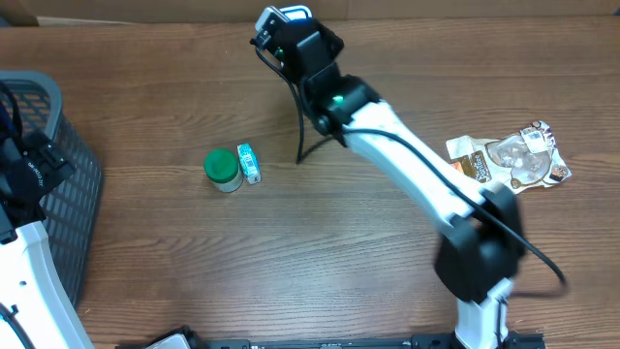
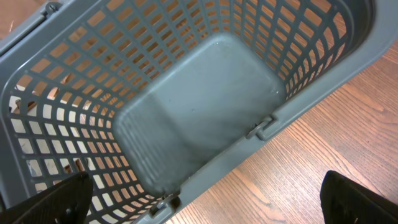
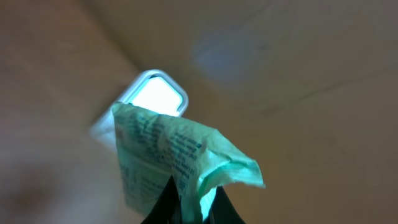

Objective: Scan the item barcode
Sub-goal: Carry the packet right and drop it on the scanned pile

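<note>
Hanging over the grey basket [image 2: 311, 93], my left gripper [image 2: 205, 208] has its fingers spread as wide as they go, with nothing between them. I judge it is parked there to receive the item once it is read. Toward the middle of the table, a green tub [image 1: 222, 168] and a small teal box [image 1: 249, 163] lie just beside each other. Further right, at the far edge, my right gripper [image 3: 186, 205] is pinched tight on a crumpled green packet [image 3: 168, 155]. It holds the packet up in front of the lit window of the scanner [image 3: 155, 93], I take it so the code can be read. The close view is blurred, so I cannot tell whether the barcode itself faces the light. At the far right a snack bag [image 1: 513, 155] lies flat, well apart.
</note>
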Robot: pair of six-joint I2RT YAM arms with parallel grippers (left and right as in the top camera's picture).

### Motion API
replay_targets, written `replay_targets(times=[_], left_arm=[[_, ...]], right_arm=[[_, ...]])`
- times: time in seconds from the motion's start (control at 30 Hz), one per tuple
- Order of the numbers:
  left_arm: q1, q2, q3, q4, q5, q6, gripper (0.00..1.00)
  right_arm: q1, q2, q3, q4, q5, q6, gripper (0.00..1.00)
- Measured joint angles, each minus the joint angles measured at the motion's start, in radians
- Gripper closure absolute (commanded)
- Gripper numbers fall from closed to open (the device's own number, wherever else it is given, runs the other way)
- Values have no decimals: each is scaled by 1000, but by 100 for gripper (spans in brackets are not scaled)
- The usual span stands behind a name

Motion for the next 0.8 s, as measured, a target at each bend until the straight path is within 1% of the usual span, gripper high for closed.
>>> replay_targets(times=[0.07, 0.1, 0.13, 0.2, 0.27, 0.33, 0.43, 0.5, 0.6, 0.67, 0.8], left_arm=[[0, 0, 0, -2, 0, 0, 1], [0, 0, 0, -1, 0, 0, 1], [0, 0, 0, -2, 0, 0, 1], [0, 0, 0, -1, 0, 0, 0], [0, 0, 0, -1, 0, 0, 0], [0, 0, 0, -1, 0, 0, 0], [0, 0, 0, -1, 0, 0, 1], [0, 0, 0, -1, 0, 0, 1], [0, 0, 0, -1, 0, 0, 0], [0, 0, 0, 0, 0, 0, 1], [0, 0, 0, 0, 0, 0, 1]], right_arm=[[-5, -79, 3, -151, -119, 148, 96], [-18, -123, 5, -252, -216, 248, 96], [-23, -135, 5, -284, -251, 284, 96], [-60, -179, 7, -429, -402, 418, 96], [-109, -195, 11, -573, -511, 514, 96], [-165, -195, 11, -713, -579, 594, 96], [-247, -188, -14, -857, -597, 705, 96], [-307, -188, -61, -890, -573, 784, 96], [-416, -183, -164, -863, -533, 907, 96], [-513, -172, -237, -831, -524, 982, 96], [-695, -159, -319, -768, -575, 1052, 96]])
